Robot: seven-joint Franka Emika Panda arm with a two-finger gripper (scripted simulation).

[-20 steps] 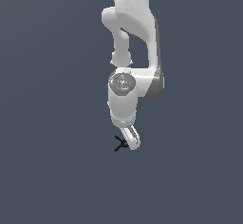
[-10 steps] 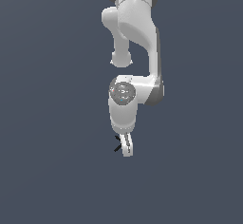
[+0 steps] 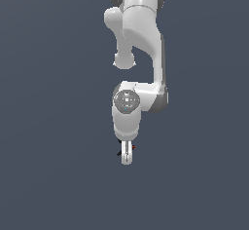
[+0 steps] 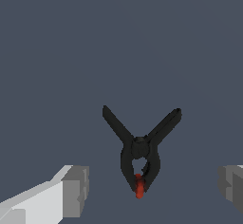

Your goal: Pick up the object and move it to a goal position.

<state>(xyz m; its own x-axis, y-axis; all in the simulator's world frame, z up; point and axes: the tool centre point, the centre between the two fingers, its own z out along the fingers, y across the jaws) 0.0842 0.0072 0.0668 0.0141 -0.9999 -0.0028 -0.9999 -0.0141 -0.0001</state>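
Object: black clamp [image 4: 140, 153], two thin handles splayed in a V, small red tip [image 4: 139, 188], lying between the fingers [image 4: 75, 191], touching neither.
Gripper [image 3: 126, 159]: jaws spread apart, nothing held, pointing down over the clamp.
Surface [image 3: 53, 175]: plain dark grey.

White glossy arm [image 3: 138, 34], rounded smooth links, dark grey bands at the joints near the top and at the elbow housing. Round grey cap [image 3: 127, 101] on the wrist joint with a ring of small dots, maybe screws, too small to tell, and a tiny teal mark below centre. Claw [image 3: 126, 157] white and slim in the exterior view. In the wrist view, white fingers with blocky grey pads [image 4: 76, 191]. No cables visible.
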